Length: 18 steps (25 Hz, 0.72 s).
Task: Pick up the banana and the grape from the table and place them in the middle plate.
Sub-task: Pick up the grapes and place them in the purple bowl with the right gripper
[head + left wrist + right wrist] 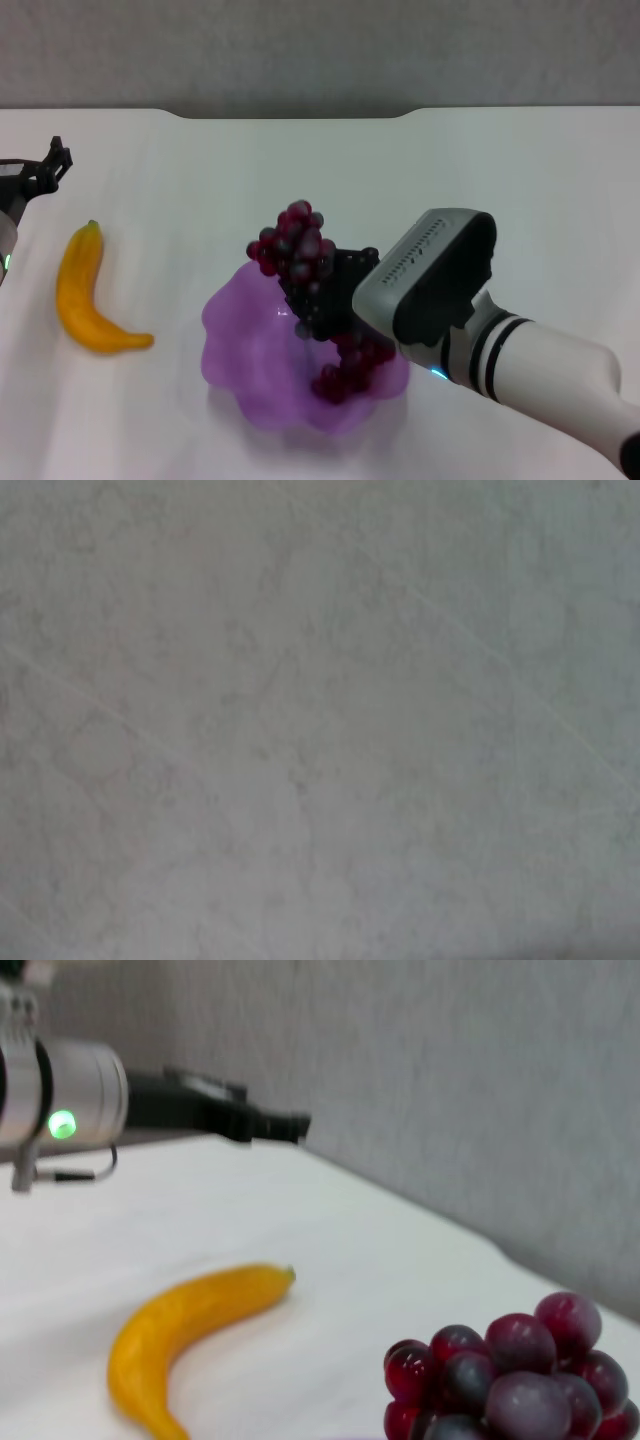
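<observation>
The dark red grape (297, 243) bunch is held over the purple middle plate (240, 345), my right gripper (325, 295) shut on its middle. The bunch's upper end sticks up past the plate's far rim and its lower end hangs into the bowl. The right wrist view shows the grape (500, 1370) close by. The yellow banana (80, 300) lies on the white table (500, 180) left of the plate, stem tip pointing away; it also shows as the banana (190, 1325) in the right wrist view. My left gripper (52, 165) hovers at the far left, beyond the banana.
My right arm's grey and white forearm (520, 350) crosses the front right of the table. A grey wall (320, 50) rises behind the table's far edge. The left wrist view shows only the grey wall (320, 720). The left gripper (270, 1123) hangs above the table.
</observation>
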### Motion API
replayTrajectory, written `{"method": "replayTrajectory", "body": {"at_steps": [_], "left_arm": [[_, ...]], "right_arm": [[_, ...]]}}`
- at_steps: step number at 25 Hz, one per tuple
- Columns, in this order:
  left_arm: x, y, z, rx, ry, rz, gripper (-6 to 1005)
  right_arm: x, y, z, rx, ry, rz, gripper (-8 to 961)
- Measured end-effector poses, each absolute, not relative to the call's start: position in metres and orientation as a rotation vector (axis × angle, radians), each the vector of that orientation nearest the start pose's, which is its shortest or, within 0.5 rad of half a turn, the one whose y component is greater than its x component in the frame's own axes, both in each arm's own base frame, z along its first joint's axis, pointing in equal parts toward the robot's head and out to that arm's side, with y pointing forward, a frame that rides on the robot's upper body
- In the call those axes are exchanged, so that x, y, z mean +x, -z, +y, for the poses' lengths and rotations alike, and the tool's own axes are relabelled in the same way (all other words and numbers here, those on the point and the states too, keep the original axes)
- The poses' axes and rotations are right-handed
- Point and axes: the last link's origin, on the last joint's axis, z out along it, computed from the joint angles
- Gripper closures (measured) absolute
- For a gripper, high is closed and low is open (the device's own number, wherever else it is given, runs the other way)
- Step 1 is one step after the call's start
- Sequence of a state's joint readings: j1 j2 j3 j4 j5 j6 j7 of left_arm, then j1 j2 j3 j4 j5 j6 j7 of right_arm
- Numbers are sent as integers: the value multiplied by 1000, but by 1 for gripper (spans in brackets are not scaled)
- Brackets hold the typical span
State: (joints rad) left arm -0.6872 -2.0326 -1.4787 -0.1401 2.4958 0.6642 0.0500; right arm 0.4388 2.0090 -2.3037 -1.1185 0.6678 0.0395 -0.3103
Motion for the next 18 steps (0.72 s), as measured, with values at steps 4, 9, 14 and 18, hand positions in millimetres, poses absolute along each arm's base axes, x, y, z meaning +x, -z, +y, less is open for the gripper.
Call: {"method": "replayTrajectory", "body": {"at_steps": [4, 9, 14, 18], "left_arm": [[-329, -26, 428, -1456, 395, -710, 107], [-326, -26, 429, -1459, 399, -707, 107], [-326, -26, 429, -1460, 399, -706, 107], [-325, -26, 430, -1460, 401, -705, 107]], "right_arm": [[171, 136, 338, -2445, -227, 473, 600], [191, 137, 347, -2427, -157, 609, 601], [197, 137, 353, -2415, -136, 651, 602], [197, 136, 355, -2409, -138, 637, 605]]}}
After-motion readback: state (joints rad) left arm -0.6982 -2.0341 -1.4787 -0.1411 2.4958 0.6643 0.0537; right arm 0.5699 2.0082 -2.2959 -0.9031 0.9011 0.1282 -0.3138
